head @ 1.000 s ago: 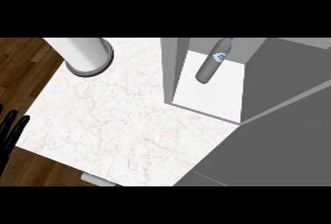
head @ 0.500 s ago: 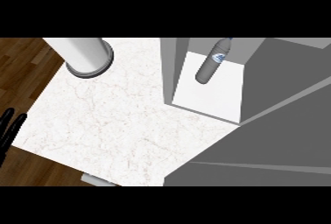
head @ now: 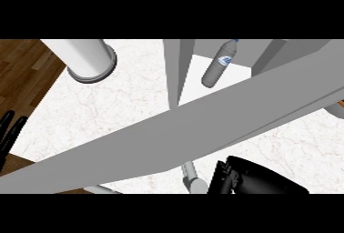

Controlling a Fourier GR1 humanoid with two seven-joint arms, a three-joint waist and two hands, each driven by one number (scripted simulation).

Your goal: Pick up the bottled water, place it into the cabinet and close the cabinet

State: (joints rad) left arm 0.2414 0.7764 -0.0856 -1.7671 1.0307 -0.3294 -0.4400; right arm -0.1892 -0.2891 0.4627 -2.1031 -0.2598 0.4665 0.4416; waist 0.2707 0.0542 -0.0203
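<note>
Across the middle of the frame the cabinet door point(head: 201, 132) has swung far inward since a moment ago, my right hand point(head: 252, 177) pushing it, fingers hidden so I cannot tell their set. The bottled water point(head: 218, 66) stands inside the cabinet point(head: 176, 68) at upper centre; closing is only partway done. My left hand point(head: 10, 132) rests spread at left edge.

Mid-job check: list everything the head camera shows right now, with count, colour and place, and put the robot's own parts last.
bottled water: one, grey with a blue-and-white label, inside the cabinet, upper middle, tilted.
cabinet: one, grey walls with a white floor, upper right of the counter.
cabinet door: one, grey, slanting across the view from lower left to upper right, not shut.
white cylinder: one, white on a grey base, upper left on the counter.
counter: one, white marble, middle of the view.
floor: brown wood, left edge.
left hand: black, straight fingers at the left edge, resting.
right hand: black, bottom right, below the door; fingers unclear.
</note>
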